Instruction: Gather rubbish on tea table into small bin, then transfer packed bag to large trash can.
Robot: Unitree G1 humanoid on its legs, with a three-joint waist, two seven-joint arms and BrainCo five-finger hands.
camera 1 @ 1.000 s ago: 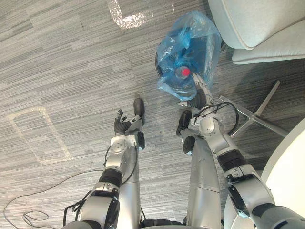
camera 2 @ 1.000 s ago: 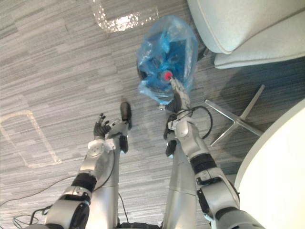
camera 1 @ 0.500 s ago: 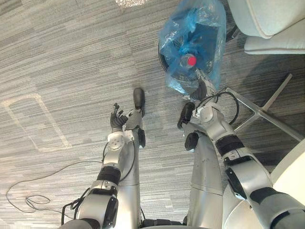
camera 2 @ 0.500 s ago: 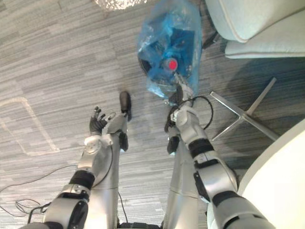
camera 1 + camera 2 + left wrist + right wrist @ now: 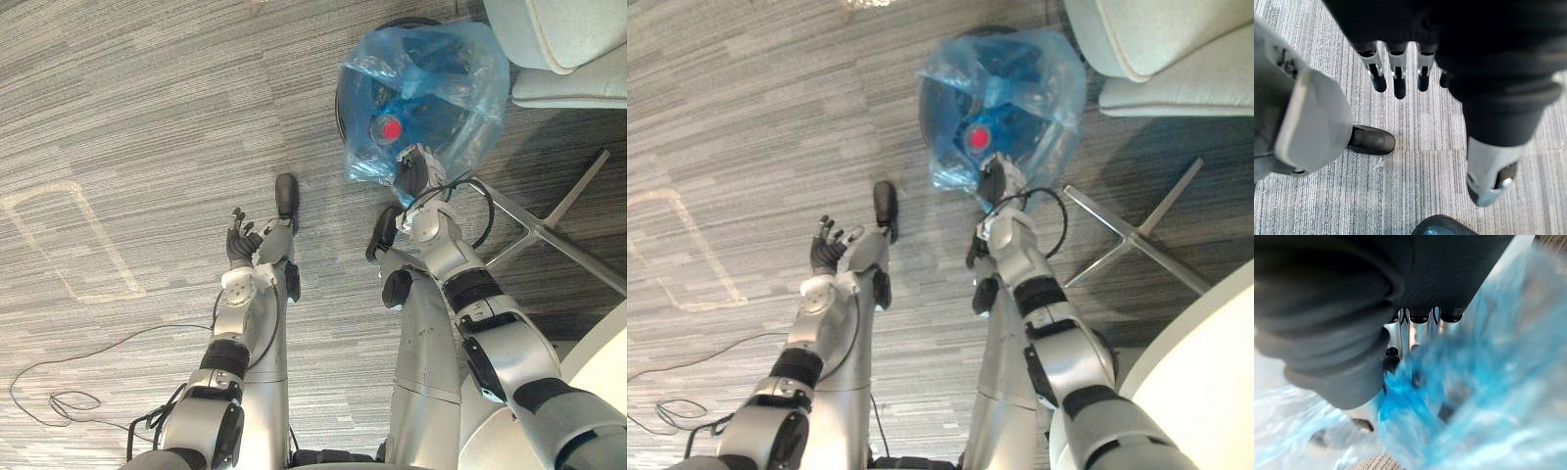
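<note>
The blue bag is thin, half see-through plastic, wrinkled and puffed up, and a red cap shows through it near the lower edge. The bag sits over the mouth of a dark round bin, and its plastic spreads past the rim on the side toward the chair. The right hand is at the bag's near edge; in the right wrist view its fingers are bent into the bunched blue plastic with the thumb against it, so it has hold of the bag. The left hand hangs low over the floor, well apart from the bag, with its fingers straight and loose and nothing in them. On the right the room is tight: the pale chair stands just beside the bin, thin metal legs stretch over the carpet near the right arm, and the edge of a white table is close by that arm. On the left the grey carpet lies wide, marked by an outline of tape.
</note>
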